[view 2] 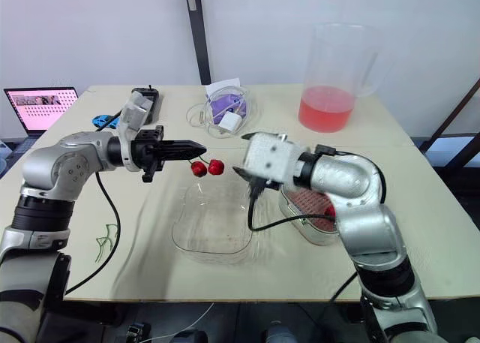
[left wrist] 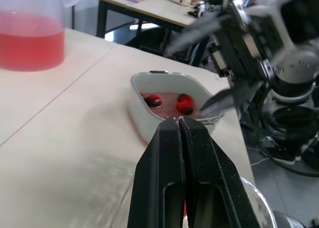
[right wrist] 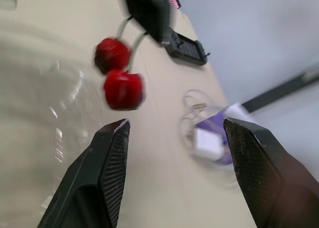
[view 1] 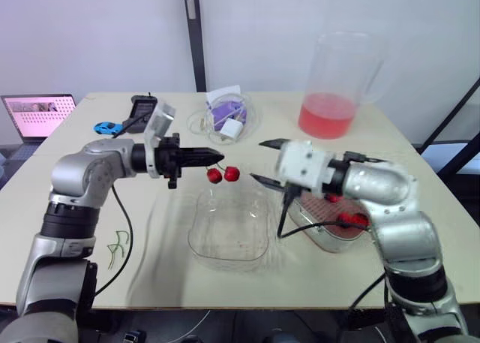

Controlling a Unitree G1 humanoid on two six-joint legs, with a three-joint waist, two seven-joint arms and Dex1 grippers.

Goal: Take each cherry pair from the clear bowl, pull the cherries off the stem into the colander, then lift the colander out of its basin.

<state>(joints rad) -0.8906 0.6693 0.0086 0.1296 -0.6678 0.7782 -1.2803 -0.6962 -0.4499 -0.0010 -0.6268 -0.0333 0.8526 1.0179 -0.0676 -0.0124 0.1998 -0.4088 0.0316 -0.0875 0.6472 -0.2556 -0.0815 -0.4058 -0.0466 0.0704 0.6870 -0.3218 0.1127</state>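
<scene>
Left gripper: clenched on the stem, holding the red cherry pair out over the far edge of the clear plastic bowl, so the fruit dangles free for a pull.
Right gripper: fingers spread wide above the bowl's right rim, lined up to take a cherry, I'd say.
Red colander: in its white basin right of the bowl, cherries already inside; open air between, short carry.

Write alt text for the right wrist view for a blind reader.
A red cherry pair hangs from the shut left hand, just beyond the right hand, whose two black fingers stand open. The clear bowl sits close by on the beige table; a black device and a white charger lie farther off.
</scene>
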